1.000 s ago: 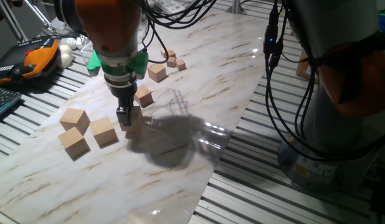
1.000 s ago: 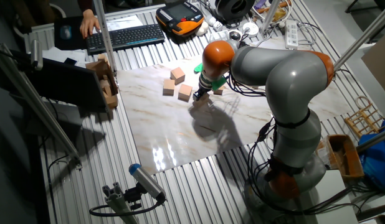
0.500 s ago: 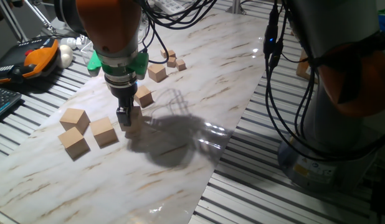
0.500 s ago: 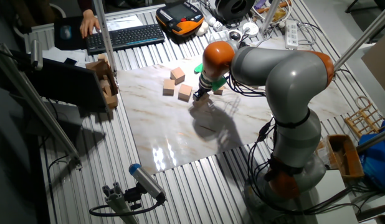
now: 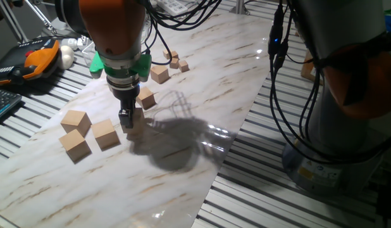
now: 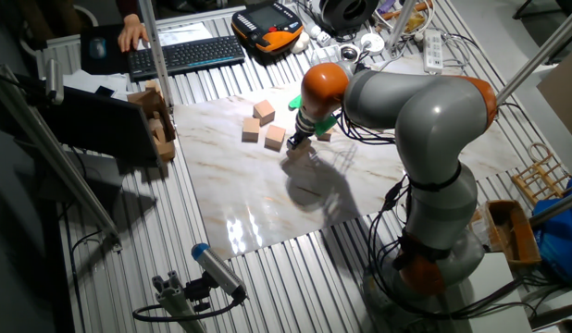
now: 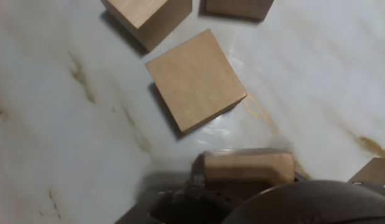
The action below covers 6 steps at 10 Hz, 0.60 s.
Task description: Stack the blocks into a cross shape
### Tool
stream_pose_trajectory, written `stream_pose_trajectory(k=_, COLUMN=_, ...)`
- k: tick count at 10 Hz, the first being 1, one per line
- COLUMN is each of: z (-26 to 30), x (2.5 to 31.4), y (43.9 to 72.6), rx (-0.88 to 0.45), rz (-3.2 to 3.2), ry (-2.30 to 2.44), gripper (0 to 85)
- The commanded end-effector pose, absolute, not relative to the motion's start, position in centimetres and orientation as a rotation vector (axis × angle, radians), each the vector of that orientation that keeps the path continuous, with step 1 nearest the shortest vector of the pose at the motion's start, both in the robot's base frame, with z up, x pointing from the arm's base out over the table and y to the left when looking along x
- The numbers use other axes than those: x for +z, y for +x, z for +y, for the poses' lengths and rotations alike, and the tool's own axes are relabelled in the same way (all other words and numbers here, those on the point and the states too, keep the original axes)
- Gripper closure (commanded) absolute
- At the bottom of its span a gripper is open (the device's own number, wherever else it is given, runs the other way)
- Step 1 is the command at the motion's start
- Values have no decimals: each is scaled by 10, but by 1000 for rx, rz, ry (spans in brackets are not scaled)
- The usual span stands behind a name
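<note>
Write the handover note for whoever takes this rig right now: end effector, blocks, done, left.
End effector: down at the marble board, closed on one large block, which is held just above the board.
Other large blocks: three lie loose and apart on the board, one nearest the end effector, one at the front, one behind it. Smaller cubes sit further back; not part of the job.
Done: nothing is stacked; no cross yet.
Left: place the held block, then build the cross from all four.
</note>
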State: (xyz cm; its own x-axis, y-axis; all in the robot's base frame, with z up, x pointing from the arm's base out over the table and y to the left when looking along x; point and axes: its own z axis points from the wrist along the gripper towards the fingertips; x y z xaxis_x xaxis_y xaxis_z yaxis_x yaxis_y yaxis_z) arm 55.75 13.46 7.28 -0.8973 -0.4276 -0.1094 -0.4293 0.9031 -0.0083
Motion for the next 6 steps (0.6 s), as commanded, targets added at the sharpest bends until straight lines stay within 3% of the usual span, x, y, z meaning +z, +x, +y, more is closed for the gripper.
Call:
stream_pose_trajectory(k=1, z=136, x=73, y=557, rx=29, rz=2969, ry=-672, gripper=850)
stream_pose_trajectory(k=6, z=138, x=73, y=555, rx=20, rz=2972, ry=-666, gripper=850)
